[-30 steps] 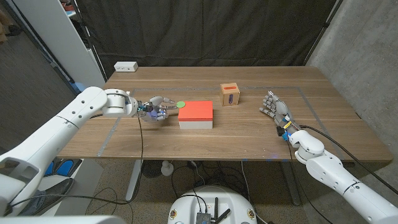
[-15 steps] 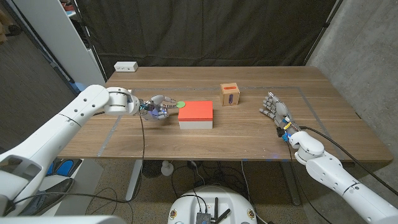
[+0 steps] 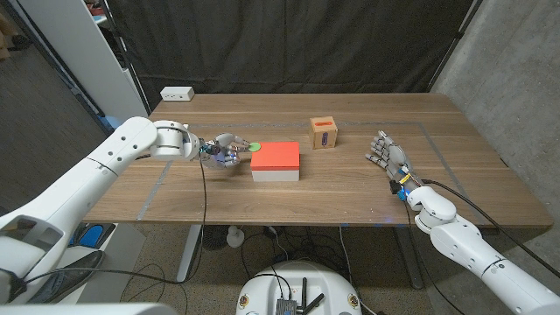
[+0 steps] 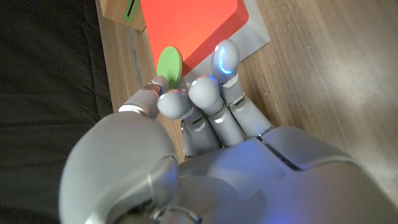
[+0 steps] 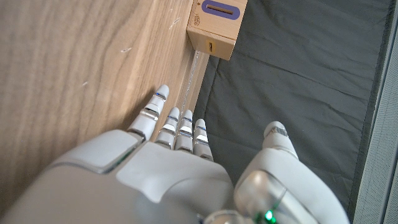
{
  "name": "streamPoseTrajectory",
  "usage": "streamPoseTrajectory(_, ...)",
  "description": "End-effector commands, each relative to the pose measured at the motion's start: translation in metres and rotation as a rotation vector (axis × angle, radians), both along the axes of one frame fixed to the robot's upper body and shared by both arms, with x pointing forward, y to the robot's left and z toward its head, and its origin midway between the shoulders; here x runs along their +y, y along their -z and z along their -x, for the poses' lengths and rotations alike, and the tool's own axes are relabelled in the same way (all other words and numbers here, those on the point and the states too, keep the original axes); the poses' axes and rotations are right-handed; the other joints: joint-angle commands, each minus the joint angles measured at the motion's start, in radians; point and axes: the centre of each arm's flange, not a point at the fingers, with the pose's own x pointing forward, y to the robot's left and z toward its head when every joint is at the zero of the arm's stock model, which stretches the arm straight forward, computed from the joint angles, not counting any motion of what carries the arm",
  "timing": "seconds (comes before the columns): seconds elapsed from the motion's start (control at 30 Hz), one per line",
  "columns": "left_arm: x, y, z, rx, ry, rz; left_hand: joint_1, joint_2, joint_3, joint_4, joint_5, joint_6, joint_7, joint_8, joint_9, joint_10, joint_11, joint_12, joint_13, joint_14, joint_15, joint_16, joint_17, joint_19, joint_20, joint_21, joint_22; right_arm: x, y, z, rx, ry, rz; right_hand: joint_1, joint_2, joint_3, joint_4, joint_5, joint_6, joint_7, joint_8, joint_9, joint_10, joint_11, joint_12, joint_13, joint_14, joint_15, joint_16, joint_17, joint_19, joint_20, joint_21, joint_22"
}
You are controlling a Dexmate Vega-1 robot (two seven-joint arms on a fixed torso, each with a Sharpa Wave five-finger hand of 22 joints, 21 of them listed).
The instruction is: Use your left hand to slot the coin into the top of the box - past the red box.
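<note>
A green coin [image 3: 255,146] [image 4: 168,65] is pinched at the fingertips of my left hand [image 3: 221,150] [image 4: 199,106], just left of the red box [image 3: 276,158] [image 4: 186,25] and slightly above the table. The small wooden box [image 3: 323,133] [image 4: 123,9] [image 5: 216,25] with a slot in its red-framed top stands beyond the red box, toward the back right. My right hand [image 3: 386,155] [image 5: 180,168] is open near the table's right side, fingers stretched out, holding nothing.
The red box lies on a white base [image 3: 276,175], between my left hand and the wooden box. A white power strip [image 3: 177,94] sits at the back left corner. Black curtains hang behind the wooden table [image 3: 350,188].
My left hand has barely moved, still holding the coin beside the red box. The right hand has stayed where it was.
</note>
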Motion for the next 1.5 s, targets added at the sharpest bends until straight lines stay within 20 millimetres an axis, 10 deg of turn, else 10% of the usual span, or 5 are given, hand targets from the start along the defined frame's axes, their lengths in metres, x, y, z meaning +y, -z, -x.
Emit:
streamPoseTrajectory(0.03, -0.003, -0.001, 0.004, -0.012, -0.033, 0.028, 0.018, 0.030, 0.021, -0.002, 0.010, 0.040, 0.001, 0.015, 0.018, -0.010, -0.001, 0.003, 0.007, -0.008, 0.001, 0.001, 0.006, -0.008, -0.012, 0.014, 0.009, -0.006, 0.008, 0.002, 0.006, 0.006, -0.016, 0.008, 0.000, 0.006, -0.001, 0.005, 0.009, 0.000, 0.004, 0.002, 0.007, 0.001, 0.007, 0.006, 0.008, -0.002, 0.004, 0.002, 0.008, 0.000, 0.004, 0.005)
streamPoseTrajectory(1.5, 0.004, -0.006, 0.010, -0.119, -0.008, 0.084, 0.051, 0.047, 0.052, -0.003, 0.015, 0.121, -0.007, 0.012, 0.058, -0.011, -0.001, 0.004, 0.024, -0.004, 0.001, 0.001, 0.022, -0.057, -0.011, 0.092, -0.023, 0.002, -0.001, 0.033, -0.073, 0.044, -0.002, 0.008, 0.000, 0.006, -0.001, 0.005, 0.009, 0.000, 0.004, 0.002, 0.007, 0.001, 0.007, 0.006, 0.008, -0.002, 0.004, 0.002, 0.008, 0.000, 0.004, 0.005)
